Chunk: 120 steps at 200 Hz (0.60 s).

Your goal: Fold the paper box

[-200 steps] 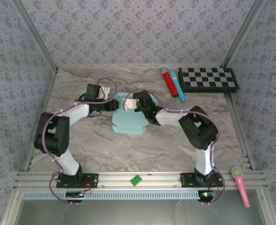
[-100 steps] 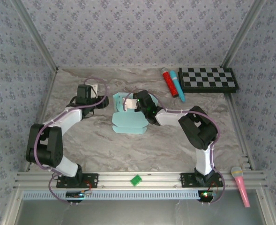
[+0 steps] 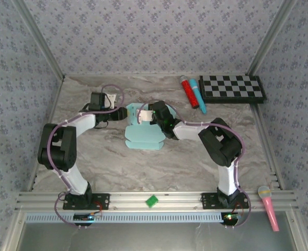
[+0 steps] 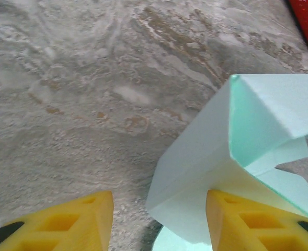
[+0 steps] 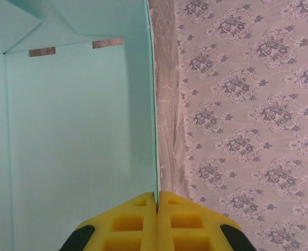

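Room: wallpapered panels [image 3: 154,36] close off the left, far and right sides, so there is little space to swing a flap out past the edges.
Surface [image 3: 91,157]: marbled grey-brown, flat and matte. I judge it grippy enough that a panel pressed down should crease rather than skate.
Paper box [image 3: 143,138]: middle of the surface, a little toward the far side. It is half formed — a base panel with rounded flaps lies flat on the near side, and walls stand up at the far end.
Card: thin, pale aqua. I judge it very light, springy at its creases and easily kinked or dented, and likely to slide if pushed while nothing pins it.
Hold: best by a wall's free edge or close beside a crease, with a light pinch; a squeeze in the middle of a panel would probably buckle it.
Checkerboard [image 3: 232,88]: far right corner, well apart from the work.
Right fingers [image 5: 133,222]: closed flat together on the edge of one standing wall, the thin card running into the seam between them.
Left fingers [image 4: 75,222]: about half apart and holding nothing. The box's left corner stands between them, hard by one finger — touching or not, I cannot tell.
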Each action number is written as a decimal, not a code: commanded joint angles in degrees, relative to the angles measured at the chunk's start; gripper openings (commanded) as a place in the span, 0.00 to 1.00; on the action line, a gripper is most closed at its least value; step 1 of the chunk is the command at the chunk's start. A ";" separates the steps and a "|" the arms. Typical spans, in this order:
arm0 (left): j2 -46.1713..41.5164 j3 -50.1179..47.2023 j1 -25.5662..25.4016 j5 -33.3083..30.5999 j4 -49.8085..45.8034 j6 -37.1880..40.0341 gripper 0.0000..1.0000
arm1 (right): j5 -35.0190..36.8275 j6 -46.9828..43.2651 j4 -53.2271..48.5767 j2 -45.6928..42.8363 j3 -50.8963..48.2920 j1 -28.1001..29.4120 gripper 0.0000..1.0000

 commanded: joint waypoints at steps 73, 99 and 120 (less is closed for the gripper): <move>4.10 3.78 -2.78 4.40 -0.05 4.25 0.50 | -0.42 -0.66 -1.99 1.41 1.16 0.85 0.00; 4.49 3.42 -3.60 3.14 0.71 4.38 0.50 | -0.53 -0.72 -2.06 1.30 1.06 0.86 0.00; 4.93 3.37 -4.04 2.40 1.94 4.08 0.50 | -0.61 -0.86 -2.06 1.22 0.97 0.88 0.00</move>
